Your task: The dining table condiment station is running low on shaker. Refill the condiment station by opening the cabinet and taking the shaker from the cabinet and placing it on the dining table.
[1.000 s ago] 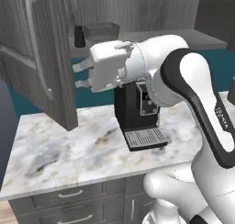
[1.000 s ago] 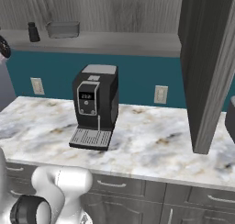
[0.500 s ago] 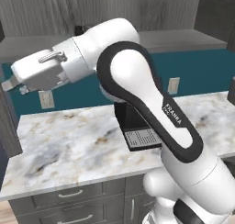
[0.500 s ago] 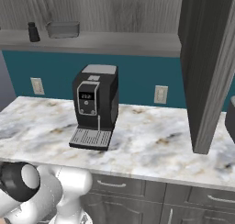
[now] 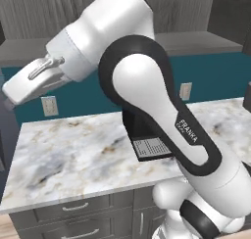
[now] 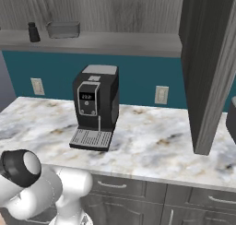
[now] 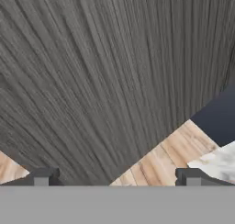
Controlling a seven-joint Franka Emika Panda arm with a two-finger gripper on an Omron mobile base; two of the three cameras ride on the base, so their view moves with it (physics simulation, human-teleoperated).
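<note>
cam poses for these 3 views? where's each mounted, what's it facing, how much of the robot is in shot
Left base view: behind the arm on its left, facing the marble counter and teal wall; the white arm sweeps across toward the left edge.
Right base view: behind on the right, facing the coffee machine, the open cabinet and its shelf with the black shaker; the arm's base shows lower left.
Hand view: on the hand, close against a grey wood-grain panel; open end effector at the bottom.
Both base views share the counter and coffee machine.
</note>
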